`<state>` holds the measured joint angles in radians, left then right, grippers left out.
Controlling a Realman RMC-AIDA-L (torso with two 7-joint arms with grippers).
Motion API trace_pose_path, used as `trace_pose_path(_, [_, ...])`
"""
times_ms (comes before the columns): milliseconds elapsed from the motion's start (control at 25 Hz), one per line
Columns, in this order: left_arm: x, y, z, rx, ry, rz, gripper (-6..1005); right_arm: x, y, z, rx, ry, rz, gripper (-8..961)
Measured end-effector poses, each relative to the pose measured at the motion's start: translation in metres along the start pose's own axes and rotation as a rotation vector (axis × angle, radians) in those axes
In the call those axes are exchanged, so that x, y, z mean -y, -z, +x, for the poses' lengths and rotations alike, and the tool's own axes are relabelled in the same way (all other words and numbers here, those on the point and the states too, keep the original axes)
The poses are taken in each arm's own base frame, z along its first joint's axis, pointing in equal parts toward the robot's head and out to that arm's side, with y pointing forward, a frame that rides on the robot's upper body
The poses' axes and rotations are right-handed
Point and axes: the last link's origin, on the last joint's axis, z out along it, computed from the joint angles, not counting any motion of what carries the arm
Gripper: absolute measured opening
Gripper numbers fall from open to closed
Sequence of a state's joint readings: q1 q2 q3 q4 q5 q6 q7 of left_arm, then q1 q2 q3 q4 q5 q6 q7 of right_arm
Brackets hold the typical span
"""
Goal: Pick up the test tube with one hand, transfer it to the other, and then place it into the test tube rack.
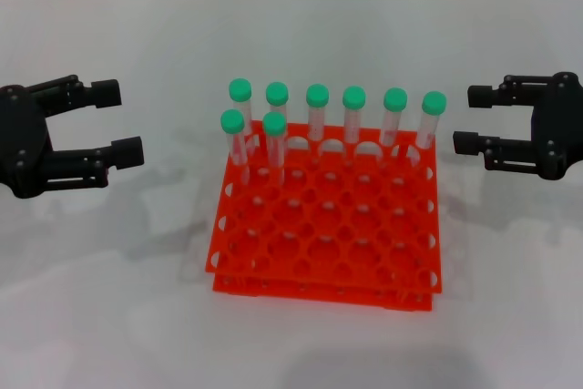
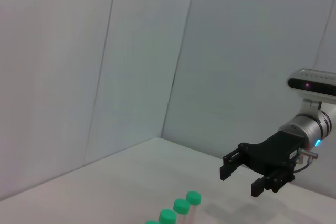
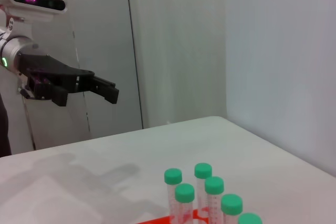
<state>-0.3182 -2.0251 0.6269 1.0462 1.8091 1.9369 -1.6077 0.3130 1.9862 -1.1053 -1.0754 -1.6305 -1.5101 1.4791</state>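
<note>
Left gripper (image 1: 117, 121) fingers (image 1: 127, 152) spread wide w/ nothing between them, hovering off the left side of the rack; right gripper (image 1: 474, 119) same on the right side, fingers (image 1: 470, 142) apart and empty, pointing inward. Both hang above tube-cap height, well apart from the tubes. No tube lies loose on the surface in any view; every test tube seen stands upright in the orange test tube rack (image 1: 328, 252): six along the back row and two more in the next row at the left end, eight total. That fits two readings: a tube just dropped into its hole w/ arms pulled back, or arms waiting before a tube is brought in. Can't settle which, so no specific move to call. General handling, whichever stage: grip a tube on the clear body below the cap, keep it vertical, hand over w/ the second gripper closing on bare body before the other lets go, line up straight over a hole before lowering, since neighbours sit close and a tilted tube would knock them. Test tubes (image 1: 316, 116): slim clear plastic, green screw caps, look rigid and smooth, so prob. slippery under a light pinch. Rack is a two-tier grid of round holes, most of them open toward the front, and the front-left tube (image 1: 232, 138) stands just beside its neighbour (image 1: 275, 138).
</note>
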Motion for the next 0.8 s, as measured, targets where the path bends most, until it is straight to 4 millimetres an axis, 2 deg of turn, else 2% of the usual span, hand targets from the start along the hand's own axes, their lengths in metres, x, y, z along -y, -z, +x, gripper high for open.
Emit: trace_pose_path(800, [0.0004,0.0004,0.0009,0.018,0.008,-0.011,886,-0.0043,-0.0027,0.0013,-0.017,0.003,-0.034,605])
